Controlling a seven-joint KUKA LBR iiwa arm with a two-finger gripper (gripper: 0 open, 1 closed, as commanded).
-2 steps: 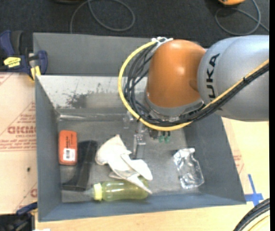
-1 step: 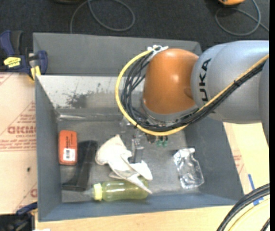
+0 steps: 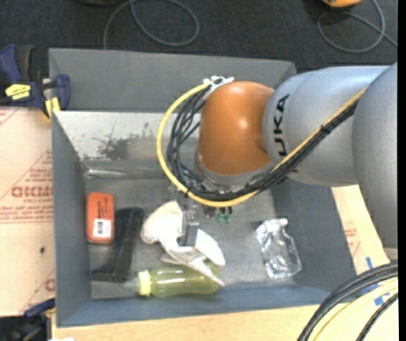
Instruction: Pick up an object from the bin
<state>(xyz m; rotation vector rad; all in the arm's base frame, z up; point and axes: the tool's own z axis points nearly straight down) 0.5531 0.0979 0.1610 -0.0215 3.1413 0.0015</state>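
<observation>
My gripper (image 3: 188, 234) reaches down from under the orange cover into the middle of the bin. Its grey finger rests on a crumpled white cloth-like thing (image 3: 166, 227) near the front of the bin. A yellow-green bottle (image 3: 176, 283) lies on its side just in front of that white thing, along the front wall. To the right lies a crumpled clear plastic bag (image 3: 278, 248), apart from the gripper.
An orange flat block with a white label (image 3: 99, 217) lies at the left of the bin. A black flat bar (image 3: 121, 244) lies beside it. The arm with its cables covers the back middle of the bin.
</observation>
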